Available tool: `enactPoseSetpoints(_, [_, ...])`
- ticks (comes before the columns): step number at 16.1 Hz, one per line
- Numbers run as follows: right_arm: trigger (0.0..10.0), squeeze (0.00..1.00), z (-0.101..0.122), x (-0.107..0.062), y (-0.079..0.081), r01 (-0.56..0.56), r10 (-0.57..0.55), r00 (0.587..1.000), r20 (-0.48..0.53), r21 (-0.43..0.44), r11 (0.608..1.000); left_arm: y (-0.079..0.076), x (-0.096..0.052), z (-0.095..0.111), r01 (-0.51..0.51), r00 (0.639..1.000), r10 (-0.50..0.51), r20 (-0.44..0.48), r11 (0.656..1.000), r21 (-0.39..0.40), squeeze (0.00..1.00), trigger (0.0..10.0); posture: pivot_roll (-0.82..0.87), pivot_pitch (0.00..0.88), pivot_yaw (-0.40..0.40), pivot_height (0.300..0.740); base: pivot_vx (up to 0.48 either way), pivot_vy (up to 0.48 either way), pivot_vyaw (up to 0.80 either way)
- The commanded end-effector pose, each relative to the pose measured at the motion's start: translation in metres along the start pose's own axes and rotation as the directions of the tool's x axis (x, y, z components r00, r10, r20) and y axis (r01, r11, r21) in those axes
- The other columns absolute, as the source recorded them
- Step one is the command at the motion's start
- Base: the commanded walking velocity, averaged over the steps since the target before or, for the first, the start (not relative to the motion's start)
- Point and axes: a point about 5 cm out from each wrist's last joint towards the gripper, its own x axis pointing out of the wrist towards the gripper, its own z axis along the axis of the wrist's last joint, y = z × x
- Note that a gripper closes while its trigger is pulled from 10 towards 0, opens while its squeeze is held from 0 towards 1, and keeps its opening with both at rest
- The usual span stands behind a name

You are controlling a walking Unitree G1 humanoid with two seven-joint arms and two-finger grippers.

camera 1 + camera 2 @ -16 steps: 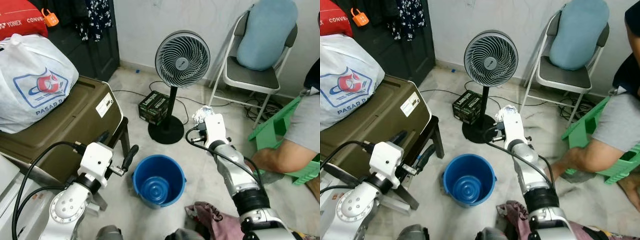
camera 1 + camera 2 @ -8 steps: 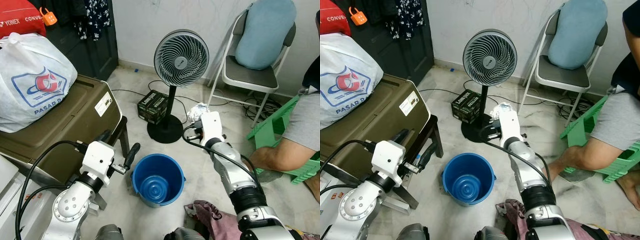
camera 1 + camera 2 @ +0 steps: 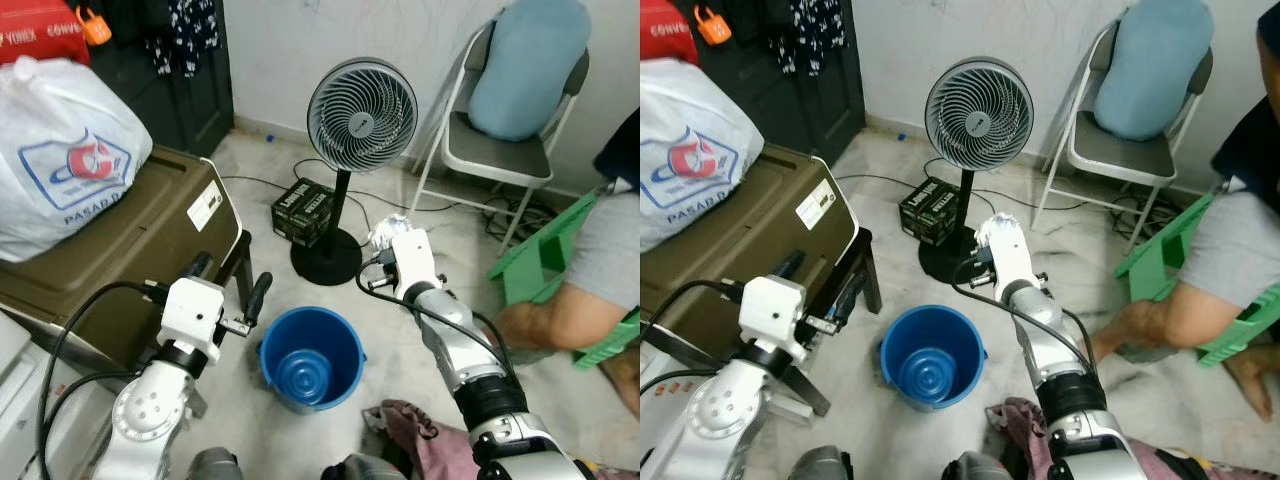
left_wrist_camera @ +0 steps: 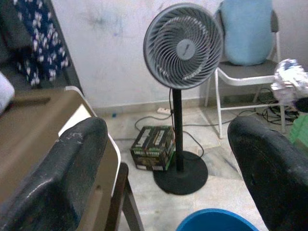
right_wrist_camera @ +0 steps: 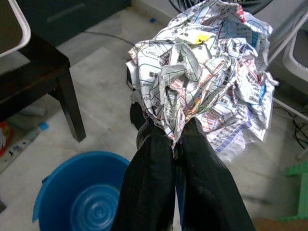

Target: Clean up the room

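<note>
My right gripper [image 5: 175, 139] is shut on a crumpled ball of newspaper [image 5: 202, 67]. The newspaper [image 3: 383, 236] hangs in the air in front of the fan's base, beyond and to the right of the blue bucket [image 3: 330, 335]. The bucket stands on the floor between my arms and looks empty inside; the right wrist view has the bucket [image 5: 82, 197] below the paper and off to one side. My left gripper [image 3: 228, 280] is open beside the brown case, left of the bucket, with nothing between its fingers [image 4: 62, 183].
A standing fan [image 3: 362, 102] and a black box [image 3: 305, 208] are behind the bucket. A folding chair [image 3: 500, 155] with a blue cushion, a green stool [image 3: 540, 255] and a seated person [image 3: 600, 260] are on the right. A white bag [image 3: 60, 160] lies on the brown case [image 3: 120, 240]. Cloth [image 3: 420, 440] lies near my feet.
My right gripper has carried the newspaper a little to the left and nearer, closer to the bucket. The left arm has stayed about where it was.
</note>
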Motion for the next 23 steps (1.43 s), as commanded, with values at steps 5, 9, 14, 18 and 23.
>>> enactPoseSetpoints(5, [10.0,0.00,-0.021,-0.038,-0.019,0.037,-0.040,0.998,0.044,0.061,0.997,0.003,0.006,0.000,-0.005,0.999,0.004,0.034,1.000,0.028,0.00,10.0,-0.06,0.000,-0.059,0.740,0.000,0.000,0.00])
enactPoseSetpoints(9, [10.0,0.00,-0.041,-0.082,-0.037,0.072,-0.076,0.993,0.088,0.046,0.996,0.014,-0.013,-0.012,-0.129,0.992,0.129,-0.008,0.990,-0.063,0.00,10.0,-0.09,0.000,-0.053,0.740,0.000,0.000,0.00])
enactPoseSetpoints(14, [10.0,0.00,-0.037,-0.085,-0.033,0.046,-0.049,0.993,0.107,0.028,0.999,0.015,-0.008,-0.007,-0.170,0.985,0.172,0.012,0.981,-0.092,0.00,10.0,-0.09,0.000,-0.058,0.740,0.000,0.000,0.00])
enactPoseSetpoints(18, [10.0,0.00,-0.018,-0.082,-0.033,0.045,-0.039,0.984,0.175,-0.028,0.999,0.019,-0.009,0.006,-0.175,0.983,0.178,0.034,0.981,-0.081,0.00,10.0,-0.08,0.056,-0.042,0.740,0.000,0.000,0.00])
enactPoseSetpoints(23, [10.0,0.00,0.023,-0.043,-0.007,-0.053,0.054,0.968,0.246,-0.013,0.999,0.029,-0.011,0.021,-0.207,0.977,0.208,0.048,0.978,-0.029,0.00,10.0,0.03,0.165,-0.066,0.740,0.000,0.000,0.00])
